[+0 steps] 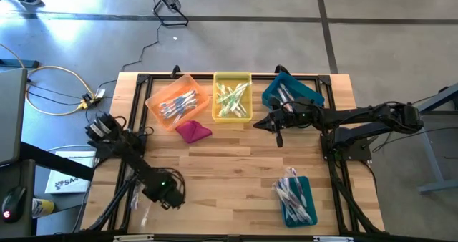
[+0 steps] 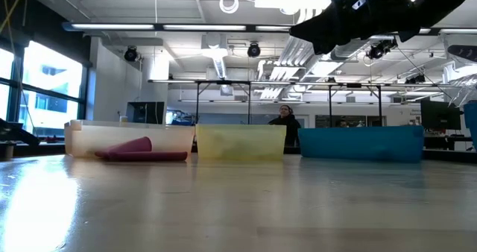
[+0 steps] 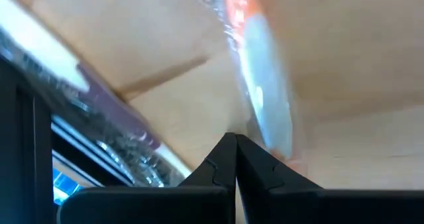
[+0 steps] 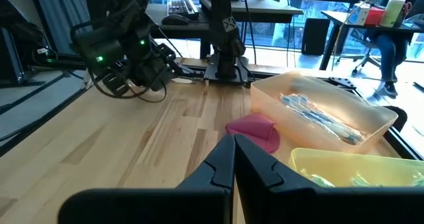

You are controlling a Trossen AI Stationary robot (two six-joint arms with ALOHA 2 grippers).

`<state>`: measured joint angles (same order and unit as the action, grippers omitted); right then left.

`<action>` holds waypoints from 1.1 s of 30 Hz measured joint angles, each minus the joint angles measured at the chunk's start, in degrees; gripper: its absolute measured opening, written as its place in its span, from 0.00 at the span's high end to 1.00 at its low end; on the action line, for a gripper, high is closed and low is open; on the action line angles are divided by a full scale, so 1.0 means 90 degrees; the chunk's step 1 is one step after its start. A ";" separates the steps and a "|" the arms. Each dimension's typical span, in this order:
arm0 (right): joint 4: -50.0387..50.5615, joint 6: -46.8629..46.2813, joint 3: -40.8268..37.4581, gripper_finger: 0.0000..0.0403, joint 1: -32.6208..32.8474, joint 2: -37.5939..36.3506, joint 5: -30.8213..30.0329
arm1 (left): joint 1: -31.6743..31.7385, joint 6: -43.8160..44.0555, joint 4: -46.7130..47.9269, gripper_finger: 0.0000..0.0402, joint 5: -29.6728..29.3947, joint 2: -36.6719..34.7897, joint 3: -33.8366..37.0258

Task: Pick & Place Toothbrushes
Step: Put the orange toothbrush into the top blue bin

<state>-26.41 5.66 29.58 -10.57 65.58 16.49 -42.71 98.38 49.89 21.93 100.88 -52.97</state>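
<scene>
Both grippers clenched empty: left gripper [image 1: 166, 192] at seven o'clock, right gripper [image 1: 278, 131] centre. Next: spread jaws over toothbrushes [image 1: 292, 188] at seven o'clock.

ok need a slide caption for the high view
Overhead: orange bin, yellow bin and two teal bins hold toothbrushes; right gripper shut mid-table, left gripper shut at front edge.

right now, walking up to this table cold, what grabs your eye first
Three bright bins along the far edge: the orange bin, yellow bin and teal bin, each holding toothbrushes. A magenta cloth lies just in front of the orange one. The right gripper, shut, hangs beside the teal bin.
</scene>
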 joint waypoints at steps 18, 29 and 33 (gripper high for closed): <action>0.0008 0.0009 0.0001 0.99 0.0000 0.0000 0.0018 | 0.0666 -0.2946 0.0998 1.00 -0.0092 -0.0870 -0.0699; 0.0008 0.0011 0.0002 0.99 0.0002 0.0000 0.0024 | 0.0285 -0.3384 -0.0055 1.00 -0.0057 -0.0870 -0.0702; 0.0009 0.0005 0.0002 0.99 0.0004 0.0000 0.0024 | 0.0283 -0.3406 -0.0017 1.00 -0.0087 -0.0870 -0.0704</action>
<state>-26.34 5.71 29.61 -10.53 65.58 16.71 -40.16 67.72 49.74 21.15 93.05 -59.31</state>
